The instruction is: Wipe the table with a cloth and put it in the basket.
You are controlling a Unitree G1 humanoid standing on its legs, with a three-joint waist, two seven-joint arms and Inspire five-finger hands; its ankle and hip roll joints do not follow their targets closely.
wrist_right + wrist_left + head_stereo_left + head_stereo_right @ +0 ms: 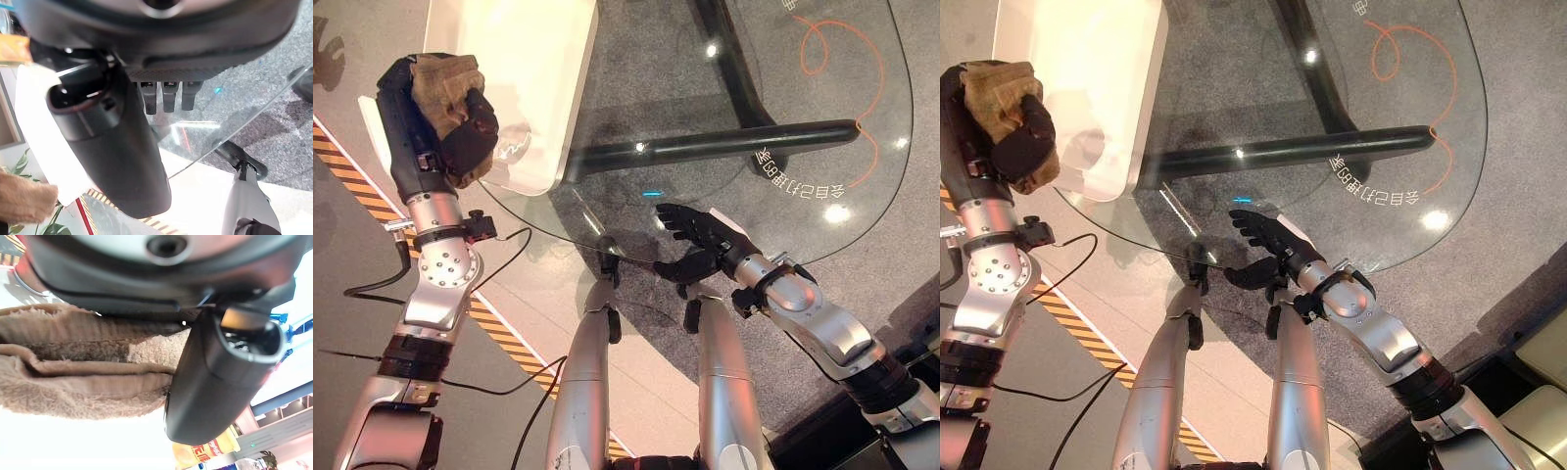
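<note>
Left hand (460, 132) grips a bunched tan cloth (445, 80) beside the white basket (524, 88); right hand (700, 235) hovers, fingers relaxed, over the glass table (783, 196).

Bright overhead glare spots the glass table (773, 186).

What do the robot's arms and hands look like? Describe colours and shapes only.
Both arms are silver-grey metal segments with rounded joint housings and black bands. The left arm's wrist joint carries a round disc with small holes. The left hand and right hand are dark, almost black, with slim jointed fingers and a thick, rounded thumb.
</note>
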